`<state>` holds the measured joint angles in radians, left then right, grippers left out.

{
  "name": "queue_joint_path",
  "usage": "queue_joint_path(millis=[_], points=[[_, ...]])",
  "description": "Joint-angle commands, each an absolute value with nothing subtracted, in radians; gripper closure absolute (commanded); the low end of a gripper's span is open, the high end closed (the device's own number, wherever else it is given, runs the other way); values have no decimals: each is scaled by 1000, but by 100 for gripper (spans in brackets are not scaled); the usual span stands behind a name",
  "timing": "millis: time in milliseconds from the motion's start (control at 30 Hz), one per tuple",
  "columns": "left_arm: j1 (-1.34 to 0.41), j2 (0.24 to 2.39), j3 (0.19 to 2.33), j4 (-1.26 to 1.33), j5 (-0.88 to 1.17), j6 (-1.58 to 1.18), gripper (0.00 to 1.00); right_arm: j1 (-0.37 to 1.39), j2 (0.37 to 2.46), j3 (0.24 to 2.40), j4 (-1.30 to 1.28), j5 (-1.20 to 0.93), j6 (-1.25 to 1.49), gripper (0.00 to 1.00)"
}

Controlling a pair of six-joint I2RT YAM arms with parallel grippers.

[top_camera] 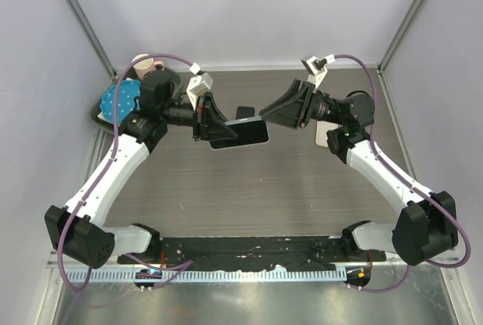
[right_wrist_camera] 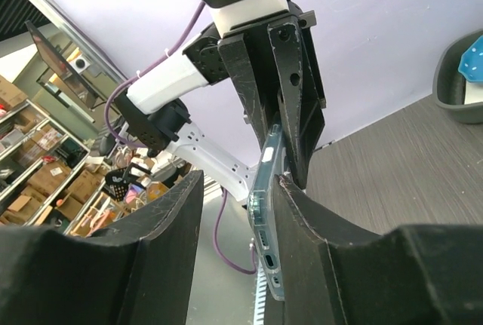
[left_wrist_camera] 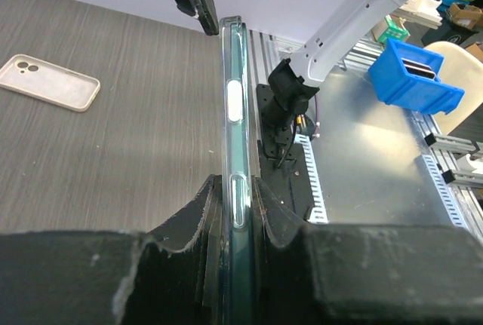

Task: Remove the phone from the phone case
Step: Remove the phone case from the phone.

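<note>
The table [top_camera: 249, 189] bears both arms, which reach in from either side and meet above its far middle. Between them hangs the phone [top_camera: 245, 133], clear of the tabletop. Its long axis runs left to right across the table, the right end a little farther back, and its dark face is turned toward the overhead camera. A clear case [left_wrist_camera: 235, 106] is on it, with side buttons showing along the rim in the left wrist view. The left gripper [top_camera: 220, 124] is clamped tight on the phone's left end, one finger on each face. The right gripper [top_camera: 266, 111] stands astride the other end with its fingers [right_wrist_camera: 317, 234] partly apart: one lies against the case, and the other stands off with a gap. A second, pale case [left_wrist_camera: 49, 82] lies flat on the table under the right arm.
</note>
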<state>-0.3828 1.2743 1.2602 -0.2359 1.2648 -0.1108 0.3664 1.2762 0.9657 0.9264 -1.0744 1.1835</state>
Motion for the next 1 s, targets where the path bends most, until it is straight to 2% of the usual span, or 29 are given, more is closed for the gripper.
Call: queue_joint_path(millis=[0,200,267,367,433,467,500,533,600,700,800,967], points=[[-377,1255,1325,-244,1285,-100,100,374,1244,931,962,-1039,1118,53],[-383,1244,1278,-105,1313,-242,100,374,1261,914,988,-1006,1081,54],[-384,1243,1244,-11,1321,-334,100,376,1261,914,1021,-1005,1094,58],[-383,1239,1174,234,1324,-546,100,374,1262,913,1075,-1003,1133,61],[-377,1252,1116,588,1319,-731,100,374,1264,911,1104,-994,1181,61],[-377,1256,1076,700,1313,-861,100,374,1269,916,1115,-994,1192,61],[-376,1259,1072,754,1309,-864,100,374,1270,920,1117,-996,1199,62],[-376,1262,1072,741,1304,-855,100,374,1272,925,1120,-1003,1200,65],[-374,1261,1075,697,1290,-819,100,377,1269,925,1123,-1012,1193,66],[-374,1261,1069,695,1269,-818,100,382,1266,908,1100,-1019,1180,55],[-370,1266,1068,689,1255,-818,100,394,1256,897,1068,-1032,1122,50],[-368,1272,1071,667,1236,-810,100,403,1255,894,1040,-1038,1060,49]])
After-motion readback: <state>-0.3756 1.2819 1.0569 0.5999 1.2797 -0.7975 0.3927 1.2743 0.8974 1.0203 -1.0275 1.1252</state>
